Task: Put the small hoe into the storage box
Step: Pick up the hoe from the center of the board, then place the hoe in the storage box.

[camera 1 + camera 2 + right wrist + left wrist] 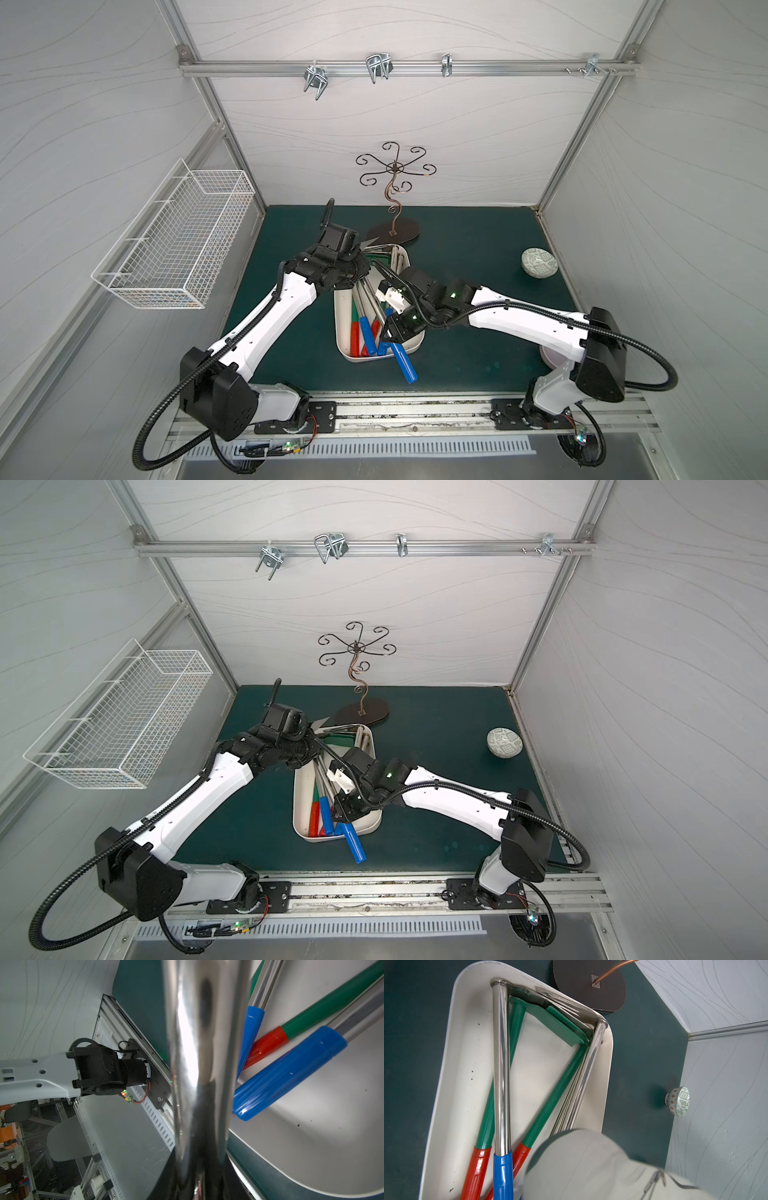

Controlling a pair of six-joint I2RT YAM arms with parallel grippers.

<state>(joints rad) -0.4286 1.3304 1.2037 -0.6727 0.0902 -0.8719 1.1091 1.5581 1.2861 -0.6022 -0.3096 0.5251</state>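
Matting in dark green covers my work surface, and a white wire-mesh basket hangs on the wall to the left. At centre sits the storage box, a shallow cream-white plastic tray with rounded corners, running lengthwise away from me. A bronze curly-wire stand on a dark oval base is just behind its far end. Inside the box lie green-shafted hoes with red grips and chrome hoes with blue grips. The small hoe, chrome-shafted with a blue plastic grip, is only partly in: its grip juts out over the near rim, above the mat. My right gripper is clamped on it where shaft meets grip. My left gripper is closed over the box's far end; I cannot tell whether it holds anything. A patterned ceramic bowl sits well apart at right.
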